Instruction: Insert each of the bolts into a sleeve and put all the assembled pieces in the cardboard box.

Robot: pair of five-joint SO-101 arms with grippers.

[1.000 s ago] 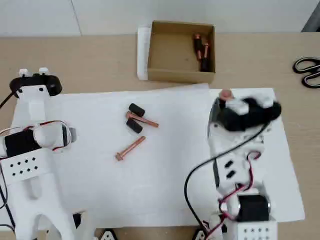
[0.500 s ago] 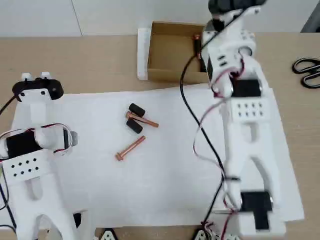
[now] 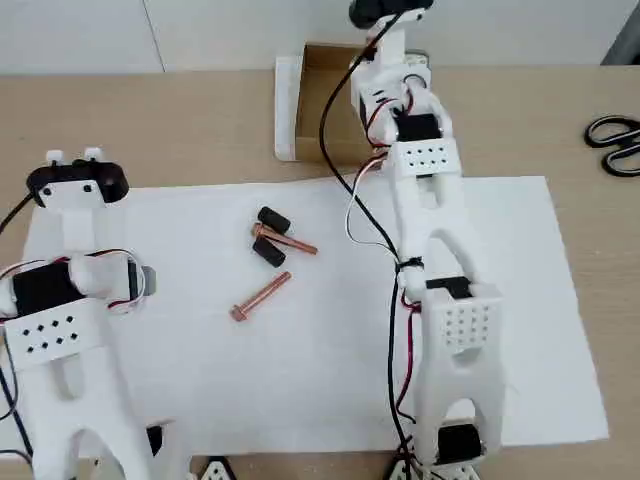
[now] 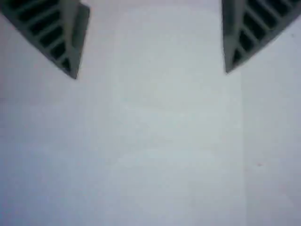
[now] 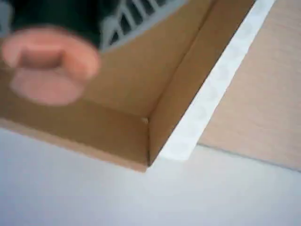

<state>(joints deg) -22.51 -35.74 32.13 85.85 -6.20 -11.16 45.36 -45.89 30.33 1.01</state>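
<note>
My right gripper [image 3: 386,18] hangs over the cardboard box [image 3: 318,104], shut on a copper bolt [image 5: 46,66] with a black sleeve on it. In the right wrist view the bolt's head floats above the inside corner of the box [image 5: 141,84], next to a grey finger [image 5: 136,19]. On the white paper lie one bolt [image 3: 286,239] between two black sleeves [image 3: 273,219] [image 3: 268,253] and a second bolt [image 3: 260,297] nearer the front. My left gripper [image 3: 75,162] stands open at the paper's left edge, its fingers [image 4: 70,37] spread over bare paper.
A white foam strip [image 3: 286,108] runs along the box's left side. Black scissors [image 3: 615,143] lie on the wooden table at the far right. The right arm's cables [image 3: 360,215] hang over the paper's middle right.
The right arm has swung from the paper's right side up and over the box, carrying the sleeved bolt. The left arm has barely moved.
</note>
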